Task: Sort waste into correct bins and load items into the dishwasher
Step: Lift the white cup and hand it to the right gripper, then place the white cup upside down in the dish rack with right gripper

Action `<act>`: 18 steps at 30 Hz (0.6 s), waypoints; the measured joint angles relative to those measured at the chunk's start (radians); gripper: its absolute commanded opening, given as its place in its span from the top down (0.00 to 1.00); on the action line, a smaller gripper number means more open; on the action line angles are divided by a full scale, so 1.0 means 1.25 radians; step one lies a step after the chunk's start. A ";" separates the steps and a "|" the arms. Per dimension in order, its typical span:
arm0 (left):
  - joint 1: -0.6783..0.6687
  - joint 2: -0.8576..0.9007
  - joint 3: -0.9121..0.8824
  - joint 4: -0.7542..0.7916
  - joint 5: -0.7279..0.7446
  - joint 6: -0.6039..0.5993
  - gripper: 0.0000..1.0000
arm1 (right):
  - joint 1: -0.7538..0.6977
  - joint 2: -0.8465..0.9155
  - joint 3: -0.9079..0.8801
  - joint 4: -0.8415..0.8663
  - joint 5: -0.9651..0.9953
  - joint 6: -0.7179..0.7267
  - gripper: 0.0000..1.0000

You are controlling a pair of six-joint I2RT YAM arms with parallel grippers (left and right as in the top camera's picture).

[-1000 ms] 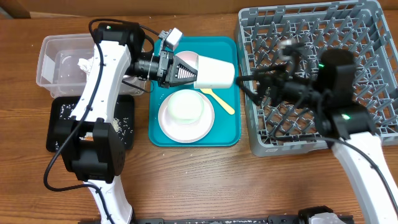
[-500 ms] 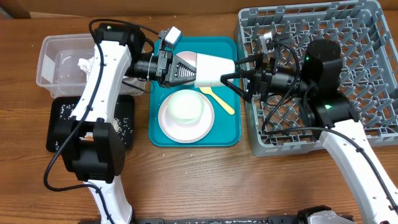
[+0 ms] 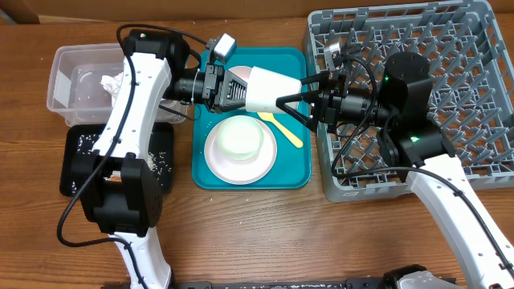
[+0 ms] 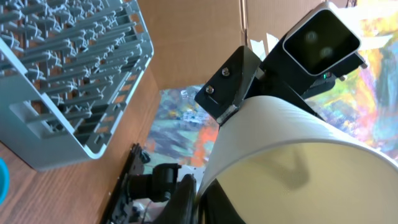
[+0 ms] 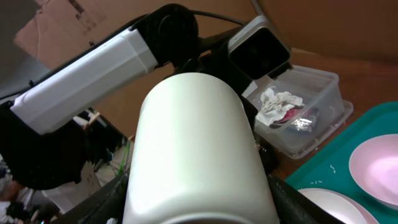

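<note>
My left gripper (image 3: 241,88) is shut on the rim of the small white cup (image 3: 269,90) and holds it on its side above the teal tray (image 3: 293,172). My right gripper (image 3: 291,93) is open, with one finger on each side of the cup's base end. The cup fills the right wrist view (image 5: 199,155), between the right gripper's fingers (image 5: 199,208). The left wrist view shows the cup's rim (image 4: 292,155) in the left gripper (image 4: 199,196). A white bowl (image 3: 239,138) sits on the white plate (image 3: 241,167). The yellow spoon (image 3: 283,128) lies beside them.
The grey dish rack (image 3: 450,48) stands at the right. The clear tub (image 3: 64,72) holds the white napkin (image 3: 108,80) and the red wrapper (image 5: 289,118). The black tray (image 3: 76,160) holds rice grains. A second bowl (image 5: 376,168) lies on the teal tray.
My right arm has swung left from over the dish rack, and its open fingers have come around the cup's base. The left arm has stayed in place holding the cup.
</note>
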 measured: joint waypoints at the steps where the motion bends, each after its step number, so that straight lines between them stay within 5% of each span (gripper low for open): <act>1: -0.002 0.000 0.000 -0.001 -0.001 0.001 0.68 | 0.003 0.001 0.000 0.008 -0.003 0.003 0.47; 6: -0.006 0.000 0.000 0.012 -0.016 0.002 0.48 | 0.000 0.002 0.000 0.044 -0.019 0.034 0.53; 10: -0.007 0.000 0.000 0.049 -0.028 0.001 0.43 | -0.047 0.001 0.001 0.020 -0.040 0.058 0.54; 14: -0.007 0.000 0.000 0.108 -0.042 0.002 0.40 | -0.157 -0.014 0.003 -0.111 -0.009 0.070 0.54; 18: -0.007 0.000 0.000 0.179 -0.090 -0.009 0.18 | -0.212 -0.069 0.019 -0.322 0.096 0.032 0.54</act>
